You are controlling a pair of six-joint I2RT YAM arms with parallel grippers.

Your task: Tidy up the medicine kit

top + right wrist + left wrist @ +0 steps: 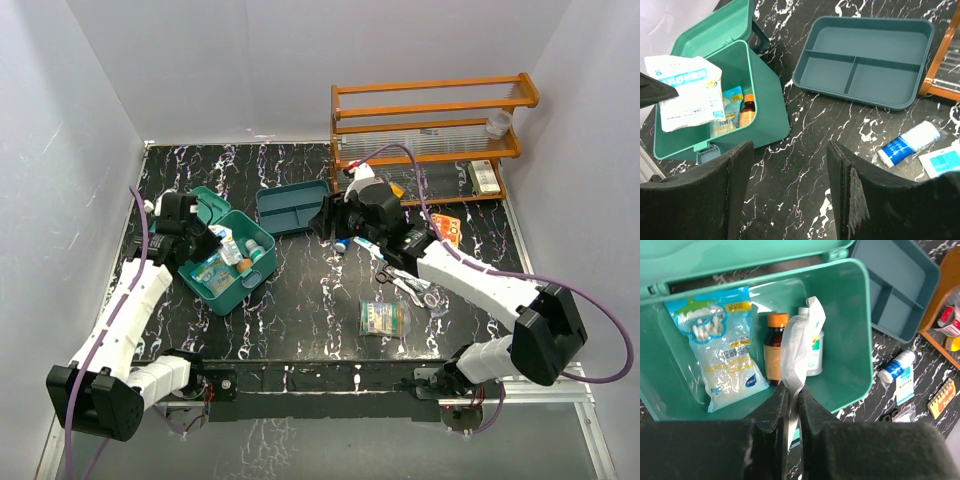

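medicine kit (238, 292), long axis near-left to far-right, open lid (205, 205) toward far-left

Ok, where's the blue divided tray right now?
Top view: the divided tray lies back-centre, between the open medicine kit on its left and the orange rack on its right.

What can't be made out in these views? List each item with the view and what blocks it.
- Left wrist: the white packet in the left fingers is edge-on, print unreadable; it covers most of the pale bottle behind it.
- Right wrist: the blue-and-white sachet is cut off by the right edge.
- Top external: items on the wooden rack are too small to name.
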